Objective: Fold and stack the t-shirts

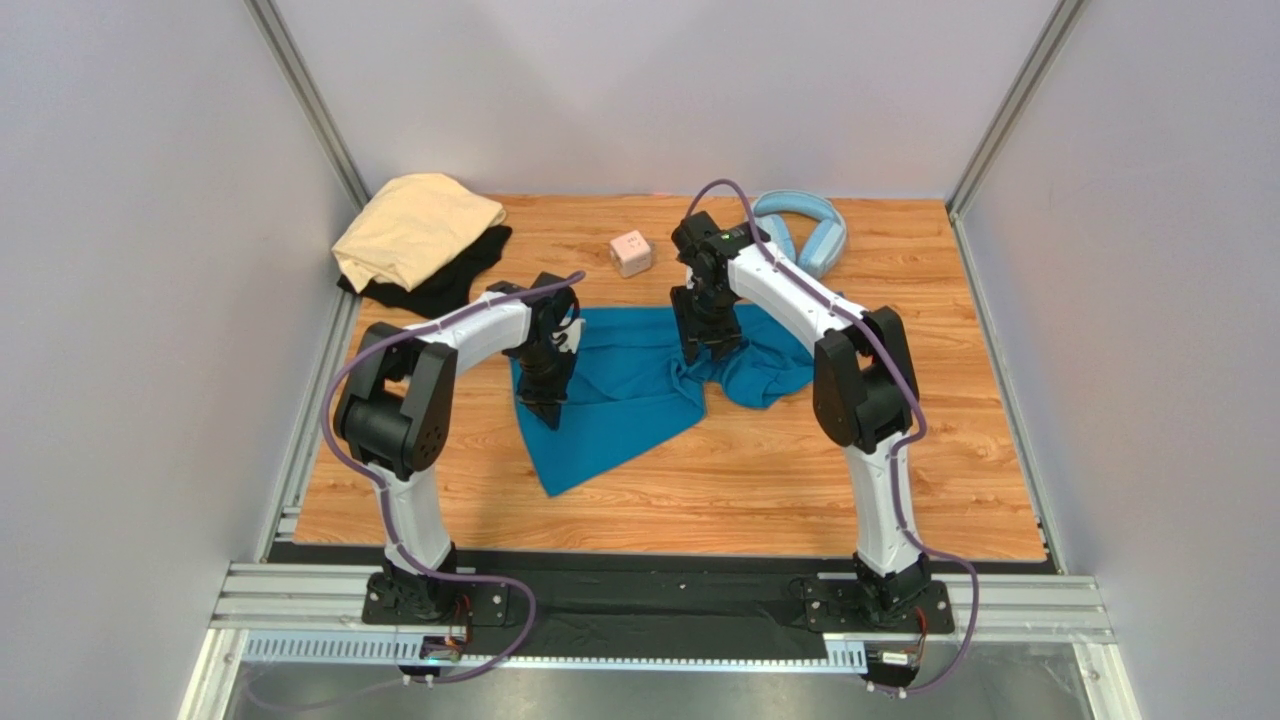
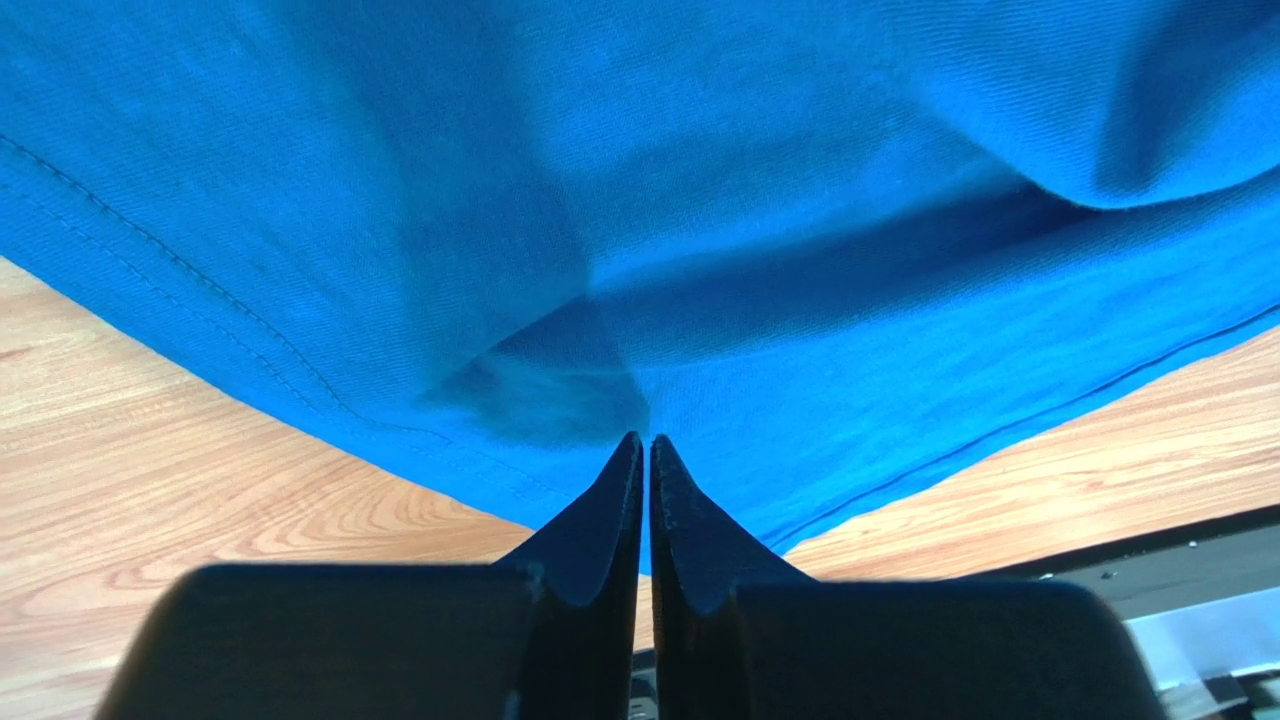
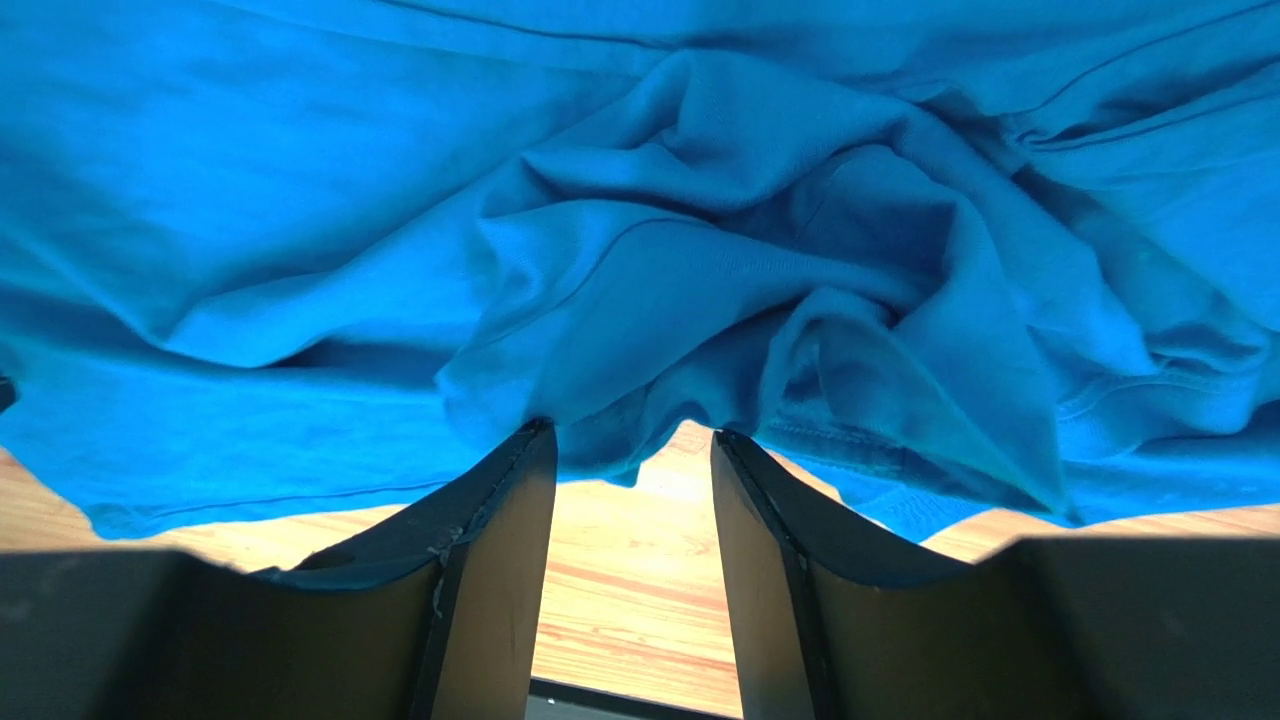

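The teal-blue t-shirt [image 1: 631,393] lies spread and rumpled in the middle of the wooden table [image 1: 781,480]. My left gripper [image 1: 541,393] is at the shirt's left side. In the left wrist view it [image 2: 646,443] is shut, over the blue cloth [image 2: 601,225], which lies smooth under the tips. My right gripper [image 1: 703,345] is over the shirt's bunched upper right part. It [image 3: 631,435] is open, tips against the crumpled folds [image 3: 751,270], with bare wood showing between the fingers. A pale tan t-shirt [image 1: 413,225] lies on a black t-shirt [image 1: 451,278] at the back left.
A small pink cube [image 1: 631,252] sits behind the blue shirt. Light-blue headphones [image 1: 812,228] lie at the back, just behind the right arm. Grey walls with metal posts close in the table on three sides.
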Motion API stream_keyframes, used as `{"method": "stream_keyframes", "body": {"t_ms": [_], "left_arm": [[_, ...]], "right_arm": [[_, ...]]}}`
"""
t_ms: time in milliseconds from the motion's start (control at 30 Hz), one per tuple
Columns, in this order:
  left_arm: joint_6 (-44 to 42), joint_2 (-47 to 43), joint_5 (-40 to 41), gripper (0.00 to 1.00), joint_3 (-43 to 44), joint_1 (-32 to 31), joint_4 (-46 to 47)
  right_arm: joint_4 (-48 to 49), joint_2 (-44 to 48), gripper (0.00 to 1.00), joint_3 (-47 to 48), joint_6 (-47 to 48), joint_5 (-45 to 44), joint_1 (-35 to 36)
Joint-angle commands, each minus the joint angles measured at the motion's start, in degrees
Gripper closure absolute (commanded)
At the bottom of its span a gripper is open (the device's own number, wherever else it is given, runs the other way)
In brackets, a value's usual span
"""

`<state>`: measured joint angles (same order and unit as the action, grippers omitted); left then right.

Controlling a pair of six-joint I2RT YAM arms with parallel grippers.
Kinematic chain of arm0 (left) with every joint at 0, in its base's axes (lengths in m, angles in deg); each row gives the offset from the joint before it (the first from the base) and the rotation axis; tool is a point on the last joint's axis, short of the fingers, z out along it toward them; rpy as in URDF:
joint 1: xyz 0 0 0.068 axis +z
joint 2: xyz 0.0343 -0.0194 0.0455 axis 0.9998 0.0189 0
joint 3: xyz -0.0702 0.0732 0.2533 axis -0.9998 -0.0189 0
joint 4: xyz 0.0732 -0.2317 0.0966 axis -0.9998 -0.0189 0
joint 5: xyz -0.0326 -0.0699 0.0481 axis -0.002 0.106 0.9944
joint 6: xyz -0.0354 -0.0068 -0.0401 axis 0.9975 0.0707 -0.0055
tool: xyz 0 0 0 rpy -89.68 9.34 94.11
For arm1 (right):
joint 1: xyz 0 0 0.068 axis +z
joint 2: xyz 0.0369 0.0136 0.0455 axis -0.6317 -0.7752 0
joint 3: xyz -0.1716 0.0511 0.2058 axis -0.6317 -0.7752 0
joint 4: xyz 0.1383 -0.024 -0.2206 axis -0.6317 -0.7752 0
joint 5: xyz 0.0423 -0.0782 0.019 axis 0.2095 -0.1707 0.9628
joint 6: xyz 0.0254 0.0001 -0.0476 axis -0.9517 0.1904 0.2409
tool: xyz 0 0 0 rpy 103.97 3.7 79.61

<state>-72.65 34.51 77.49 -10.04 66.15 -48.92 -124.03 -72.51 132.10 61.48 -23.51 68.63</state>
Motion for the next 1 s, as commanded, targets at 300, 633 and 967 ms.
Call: {"method": "stream_keyframes", "body": {"t_ms": [300,633,967], "left_arm": [[-2.3,-1.2,0.3,0.91,2.3,-0.1,0.2],[-1.3,-1.4,0.3,0.91,3.0,-0.2,0.4],[-0.3,-3.3,0.5,0.91,2.4,-0.2,0.0]], "right_arm": [[-1.6,0.3,0.97,0.0,-2.0,-3.3,0.2],[-0.6,7.5,1.00,-3.8,-1.3,-6.0,0.1],[-0.9,17.5,1.00,-6.7,-1.1,-7.3,0.1]]}}
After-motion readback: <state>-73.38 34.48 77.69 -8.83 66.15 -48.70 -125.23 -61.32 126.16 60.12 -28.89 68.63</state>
